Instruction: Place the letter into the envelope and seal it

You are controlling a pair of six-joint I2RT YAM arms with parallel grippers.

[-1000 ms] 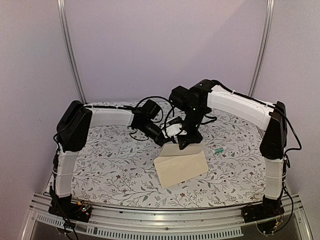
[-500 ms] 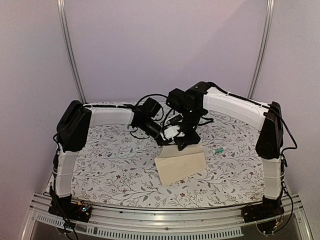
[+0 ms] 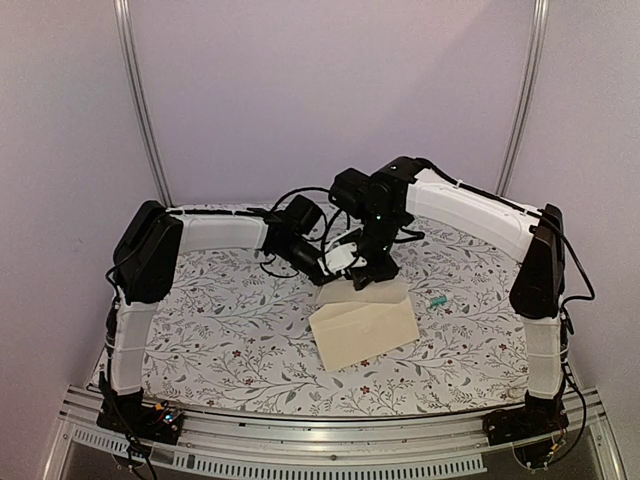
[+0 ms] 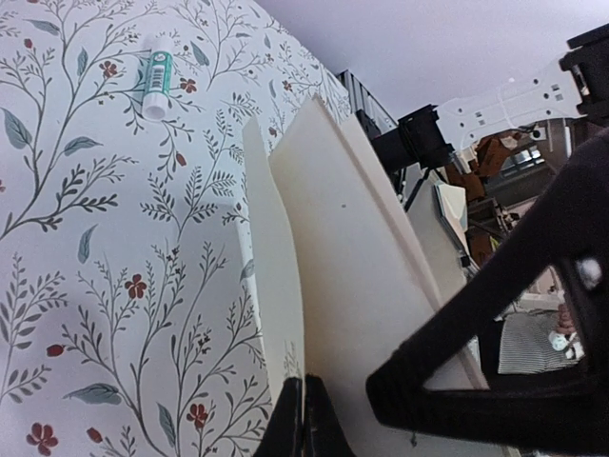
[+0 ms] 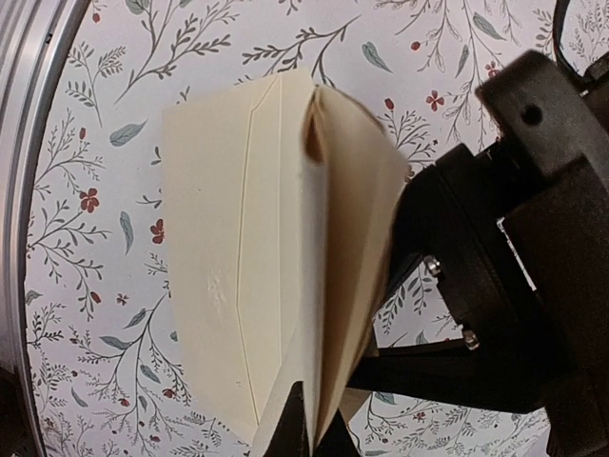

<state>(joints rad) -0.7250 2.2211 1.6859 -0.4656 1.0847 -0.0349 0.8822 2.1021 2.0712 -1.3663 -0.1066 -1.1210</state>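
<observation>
The cream envelope (image 3: 365, 330) lies at the table's middle with its far flap (image 3: 362, 293) lifted. My left gripper (image 3: 335, 268) and right gripper (image 3: 366, 276) meet at that flap. In the left wrist view the left gripper (image 4: 303, 424) is shut on a thin cream edge of the envelope (image 4: 352, 286). In the right wrist view the right gripper (image 5: 312, 433) is shut on the upright flap (image 5: 324, 238), and the envelope body (image 5: 214, 257) lies flat to its left. The printed tan letter does not show in any view.
A small green and white tube (image 3: 437, 301) lies right of the envelope on the floral cloth (image 3: 230, 330); it also shows in the left wrist view (image 4: 155, 84). The metal front rail (image 3: 300, 440) runs along the table's near edge.
Only the right gripper has drawn a little towards the far side at the envelope's far edge. The flap stands higher than before. The envelope body has stayed roughly in place.
</observation>
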